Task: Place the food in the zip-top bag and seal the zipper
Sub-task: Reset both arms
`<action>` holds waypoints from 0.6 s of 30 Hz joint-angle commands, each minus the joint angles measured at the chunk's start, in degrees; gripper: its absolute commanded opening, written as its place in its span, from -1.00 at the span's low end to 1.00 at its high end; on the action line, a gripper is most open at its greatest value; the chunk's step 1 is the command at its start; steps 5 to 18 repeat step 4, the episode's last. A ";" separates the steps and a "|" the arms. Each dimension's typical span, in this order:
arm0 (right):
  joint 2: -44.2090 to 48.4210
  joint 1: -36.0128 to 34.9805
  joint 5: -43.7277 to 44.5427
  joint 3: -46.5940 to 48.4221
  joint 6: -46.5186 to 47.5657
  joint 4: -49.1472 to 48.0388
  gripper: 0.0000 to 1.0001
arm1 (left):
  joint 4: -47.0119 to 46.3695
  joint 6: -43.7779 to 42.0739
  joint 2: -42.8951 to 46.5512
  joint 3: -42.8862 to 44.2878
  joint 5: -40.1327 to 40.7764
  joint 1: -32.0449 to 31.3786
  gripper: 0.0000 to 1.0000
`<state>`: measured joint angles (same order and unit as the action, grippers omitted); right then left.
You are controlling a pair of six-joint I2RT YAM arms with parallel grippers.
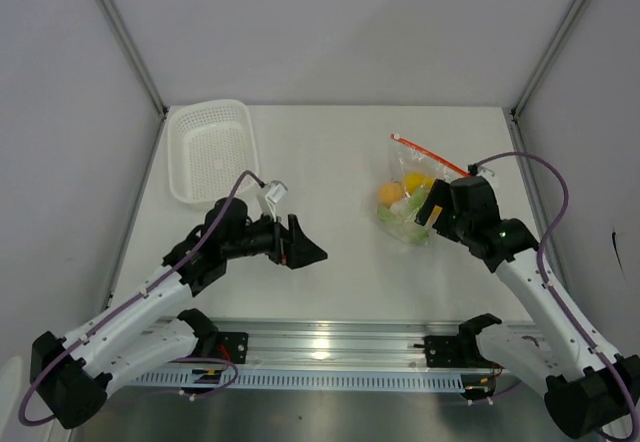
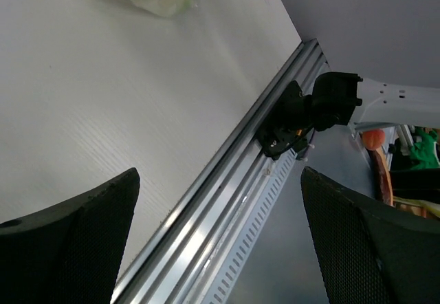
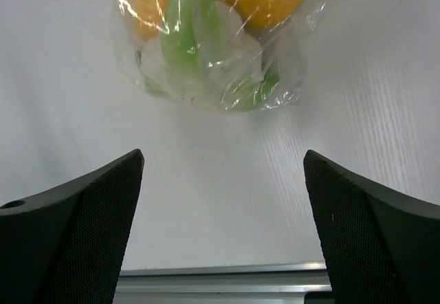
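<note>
Clear, crinkly zip-top bag (image 1: pixel 412 202) lies at two o'clock on the table (image 1: pixel 330 162), toy food (image 3: pixel 206 70) inside it, its orange-red zipper (image 1: pixel 430 153) along the twelve o'clock end; whether that strip is pressed shut I cannot tell. The right gripper (image 3: pixel 223 180) hovers at the bag's six o'clock edge, jaws wide apart and empty, while the left gripper (image 2: pixel 220 201), equally spread, sits near centre. Pinching the zipper single-handed could drag the slick bag or leave a gap.

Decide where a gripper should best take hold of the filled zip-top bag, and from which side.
Probably the flat orange-red zipper strip at the zip-top bag's far end, approached from above: the toy food bulges the near end, leaving only the mouth thin enough to pinch.
</note>
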<state>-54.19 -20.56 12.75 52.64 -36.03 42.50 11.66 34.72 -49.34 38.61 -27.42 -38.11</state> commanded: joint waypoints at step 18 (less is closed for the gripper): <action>1.64 -8.52 4.03 -3.42 -7.56 1.71 0.99 | -10.68 8.87 7.23 -8.28 -5.18 0.14 0.99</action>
